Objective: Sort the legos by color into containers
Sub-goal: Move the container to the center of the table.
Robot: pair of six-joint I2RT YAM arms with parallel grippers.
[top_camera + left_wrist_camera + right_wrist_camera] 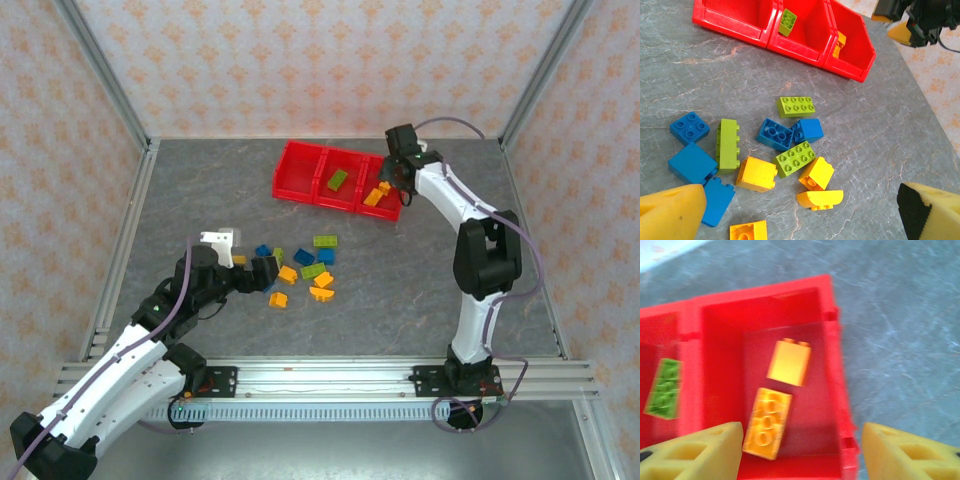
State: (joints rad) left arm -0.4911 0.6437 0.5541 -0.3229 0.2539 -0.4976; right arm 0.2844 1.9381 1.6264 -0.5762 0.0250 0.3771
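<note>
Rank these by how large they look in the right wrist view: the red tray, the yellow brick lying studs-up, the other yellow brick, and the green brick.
1. red tray
2. studs-up yellow brick
3. other yellow brick and green brick: too alike to separate; the green one is blurred.

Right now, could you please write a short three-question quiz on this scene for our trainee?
1. True or false: seen from above, the leftmost compartment of the red tray holds a blue brick.
2. Which colour lies in the middle compartment? A blue, B lime green, C orange-yellow.
3. How many bricks lie in the compartment below the right gripper?
Key: 1 false, it is bare. 2 B, one lime green brick. 3 two, both orange-yellow bricks.
</note>
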